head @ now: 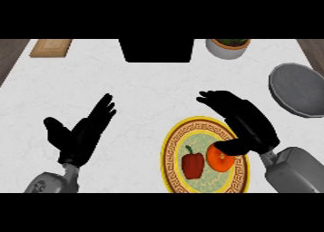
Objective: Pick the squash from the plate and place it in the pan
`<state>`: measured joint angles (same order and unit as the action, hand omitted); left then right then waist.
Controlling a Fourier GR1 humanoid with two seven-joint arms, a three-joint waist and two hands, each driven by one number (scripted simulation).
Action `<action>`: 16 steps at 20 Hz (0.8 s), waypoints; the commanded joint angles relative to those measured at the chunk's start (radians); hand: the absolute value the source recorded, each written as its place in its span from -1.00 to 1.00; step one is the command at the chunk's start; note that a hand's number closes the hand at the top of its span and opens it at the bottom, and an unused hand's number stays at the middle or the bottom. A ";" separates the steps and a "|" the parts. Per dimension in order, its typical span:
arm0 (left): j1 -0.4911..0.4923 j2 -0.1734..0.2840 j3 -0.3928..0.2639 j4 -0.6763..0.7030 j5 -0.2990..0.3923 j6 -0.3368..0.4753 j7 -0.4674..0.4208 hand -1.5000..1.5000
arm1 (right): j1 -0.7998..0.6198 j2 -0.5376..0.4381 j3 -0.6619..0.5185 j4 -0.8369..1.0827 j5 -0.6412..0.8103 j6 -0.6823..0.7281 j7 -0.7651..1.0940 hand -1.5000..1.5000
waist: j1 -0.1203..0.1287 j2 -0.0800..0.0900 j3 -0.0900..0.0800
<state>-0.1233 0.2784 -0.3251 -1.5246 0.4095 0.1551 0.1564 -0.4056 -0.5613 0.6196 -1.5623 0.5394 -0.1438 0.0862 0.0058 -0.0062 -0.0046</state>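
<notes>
A yellow-rimmed patterned plate [174, 145] lies at the lower middle of the white counter. On it sit a red bell pepper [193, 165] and, to its right, a round orange squash [220, 161]. My right hand [243, 118] hovers over the plate's right edge with its fingers stretched toward the far side and curled a little at the tips. Its thumb rests at the squash's top, and nothing is gripped. The grey pan [300, 89] lies at the right edge of the counter. My left hand [84, 131] stays open at the lower left, fingers up.
At the back stand a black box-like object [156, 50], a white pot with a plant [228, 47] and a wooden board [51, 47]. Bare white counter [144, 90] spreads between the two hands and the back row.
</notes>
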 commanded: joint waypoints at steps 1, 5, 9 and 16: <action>0.018 0.002 -0.002 0.008 0.003 -0.020 -0.015 0.00 | -0.052 -0.067 0.121 0.025 0.154 0.185 0.203 -1.00 | 0.005 -0.003 -0.004; -0.002 0.038 0.029 -0.005 0.025 -0.043 0.013 0.00 | -0.102 -0.051 0.248 0.033 0.276 0.400 0.425 -1.00 | 0.013 -0.009 -0.006; 0.013 -0.012 -0.009 0.018 0.000 -0.026 -0.016 0.00 | -0.157 0.106 0.328 0.016 0.280 0.658 0.659 -1.00 | 0.009 -0.002 -0.002; 0.012 -0.005 0.004 -0.026 -0.005 -0.008 0.016 0.00 | -0.110 0.394 0.383 0.088 0.231 0.993 1.012 -1.00 | -0.002 -0.002 0.002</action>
<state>-0.1123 0.2840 -0.3101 -1.5222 0.4163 0.1262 0.1510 -0.5392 -0.3176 0.9561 -1.4917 0.7730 0.6665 0.8697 0.0097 -0.0076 -0.0051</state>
